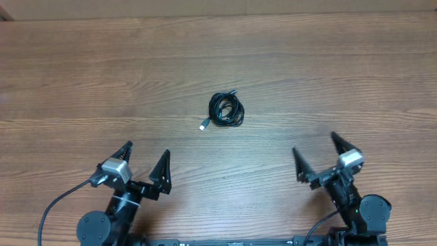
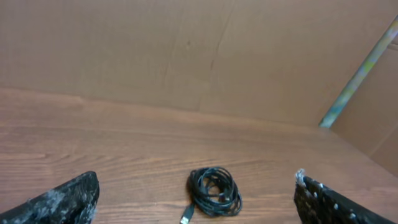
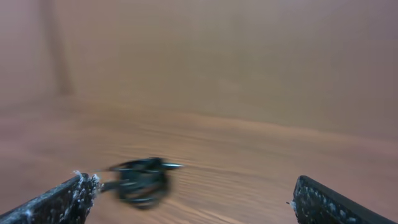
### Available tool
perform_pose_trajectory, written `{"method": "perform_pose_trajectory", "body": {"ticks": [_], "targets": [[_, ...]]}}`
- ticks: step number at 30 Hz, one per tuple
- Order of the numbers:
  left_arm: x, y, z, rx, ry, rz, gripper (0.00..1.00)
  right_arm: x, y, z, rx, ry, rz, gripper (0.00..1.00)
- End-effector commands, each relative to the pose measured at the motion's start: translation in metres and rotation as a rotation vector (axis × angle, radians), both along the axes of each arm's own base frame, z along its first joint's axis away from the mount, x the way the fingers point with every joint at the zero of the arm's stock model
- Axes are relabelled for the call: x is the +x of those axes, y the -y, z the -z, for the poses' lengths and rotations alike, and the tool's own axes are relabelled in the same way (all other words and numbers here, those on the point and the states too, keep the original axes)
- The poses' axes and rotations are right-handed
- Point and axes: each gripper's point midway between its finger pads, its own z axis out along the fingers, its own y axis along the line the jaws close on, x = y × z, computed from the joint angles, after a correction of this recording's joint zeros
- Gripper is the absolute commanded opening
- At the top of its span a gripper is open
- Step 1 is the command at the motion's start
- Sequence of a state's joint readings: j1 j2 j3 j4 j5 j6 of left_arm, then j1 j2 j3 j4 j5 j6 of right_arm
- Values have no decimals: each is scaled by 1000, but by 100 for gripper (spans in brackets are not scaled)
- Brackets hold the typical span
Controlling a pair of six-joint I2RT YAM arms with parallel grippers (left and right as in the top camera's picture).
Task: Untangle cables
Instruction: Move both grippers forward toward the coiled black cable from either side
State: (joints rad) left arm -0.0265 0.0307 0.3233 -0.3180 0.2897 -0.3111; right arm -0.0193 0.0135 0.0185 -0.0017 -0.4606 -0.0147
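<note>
Finds the small, tightly wound bundle of thin black cables [image 1: 227, 111], one silvery plug [image 1: 203, 127] poking out at its near-left edge, lying mid-way across the brown wood-grain table [image 1: 102, 68], ahead of and well apart from the black two-finger left gripper [image 1: 147, 149] and right gripper [image 1: 315, 142], both spread fully wide and holding nothing. Risks pinching several loops at once on any central grab, likely tightening the tangle instead of freeing it. Risks also dragging the whole light bundle across the smooth wood if one side pulls without a counter-hold.

Wood-grain table [image 1: 102, 82], brown. Cardboard wall [image 2: 124, 50] behind far edge, faint creases. 1 pale greenish strip [image 2: 359, 71] running diagonally at right.
</note>
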Motion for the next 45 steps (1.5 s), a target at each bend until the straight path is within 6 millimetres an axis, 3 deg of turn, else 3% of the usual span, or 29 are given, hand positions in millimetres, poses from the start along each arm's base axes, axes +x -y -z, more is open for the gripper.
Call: {"method": "perform_pose_trajectory", "body": {"ticks": [1, 6, 12, 18, 27, 34, 40, 45], "targets": [[-5, 3, -19, 30, -14, 19, 100, -25, -36, -3, 2, 22, -254, 100], [1, 4, -33, 105, -73, 35, 100, -32, -37, -36, 107, 96, -281, 100], [18, 5, -59, 127, -160, 42, 99, -44, -32, -88, 93, 213, -248, 100], [35, 13, -68, 220, -285, 124, 100, -45, -19, -122, 13, 139, -128, 100], [61, 14, -75, 256, -559, 174, 99, -22, -4, -143, -89, -221, -31, 100], [68, 21, -54, 240, -849, 261, 100, 8, -6, -152, -81, -604, -74, 100], [77, 65, -52, 26, -917, 509, 100, 26, -49, -164, 132, -841, -365, 100], [90, 77, -41, -117, -1017, 537, 100, 45, -69, -145, 298, -1034, -506, 100]]}}
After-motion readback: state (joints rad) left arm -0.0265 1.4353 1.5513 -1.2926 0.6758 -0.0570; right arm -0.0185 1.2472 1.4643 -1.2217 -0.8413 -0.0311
